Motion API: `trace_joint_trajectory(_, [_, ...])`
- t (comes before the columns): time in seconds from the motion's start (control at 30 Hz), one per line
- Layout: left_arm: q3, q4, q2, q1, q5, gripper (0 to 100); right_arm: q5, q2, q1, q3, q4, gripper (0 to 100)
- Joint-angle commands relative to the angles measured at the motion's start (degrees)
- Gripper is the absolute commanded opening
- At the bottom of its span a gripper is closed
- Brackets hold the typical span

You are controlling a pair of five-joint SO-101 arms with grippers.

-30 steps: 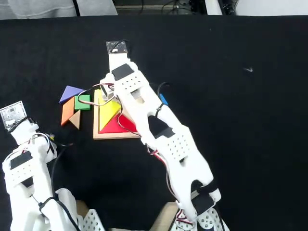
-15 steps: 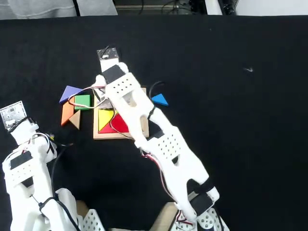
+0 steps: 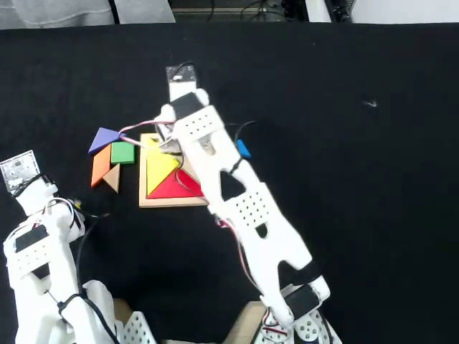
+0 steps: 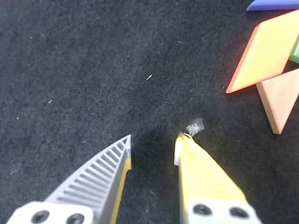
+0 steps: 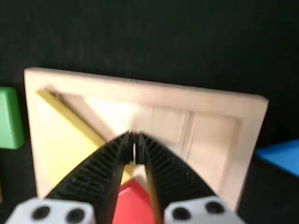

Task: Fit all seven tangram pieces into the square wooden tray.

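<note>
Inside the tray [image 3: 172,203] you already have the yellow triangle [image 3: 159,166] and the red triangle [image 3: 171,189], touching edge to edge. The rest of the tray floor is bare. Your right gripper [image 5: 134,140] hangs over that bare part, clenched on nothing. The blue triangle [image 3: 244,148] lies just beside the tray. On the opposite side sit the purple triangle [image 3: 105,137], green square [image 3: 122,152], orange parallelogram [image 3: 100,165] and tan triangle [image 3: 112,177]. Your left gripper [image 4: 153,142] hovers released over the tabletop [image 3: 358,179] near that cluster. The pieces look light, stiff and smooth, so pinch each one low across opposite edges, or it may slip.
</note>
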Motion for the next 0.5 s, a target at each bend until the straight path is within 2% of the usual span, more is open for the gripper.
trace_joint_trajectory(0.0, [-0.31,-0.97,-0.44,0.57,-0.09,16,0.70,0.48,-3.08,-5.41,0.18,1.1])
trace_joint_trajectory(0.17, [-0.31,-0.97,-0.44,0.57,-0.09,16,0.70,0.66,-3.25,-12.35,5.45,1.1])
trace_joint_trajectory(0.4, [-0.40,-0.97,-0.44,0.66,-0.09,16,0.79,0.22,-2.20,-15.69,5.98,1.1])
trace_joint_trajectory(0.47, [-0.40,-1.05,-0.44,1.54,-0.09,16,3.69,-1.63,-1.58,-16.57,6.07,1.0])
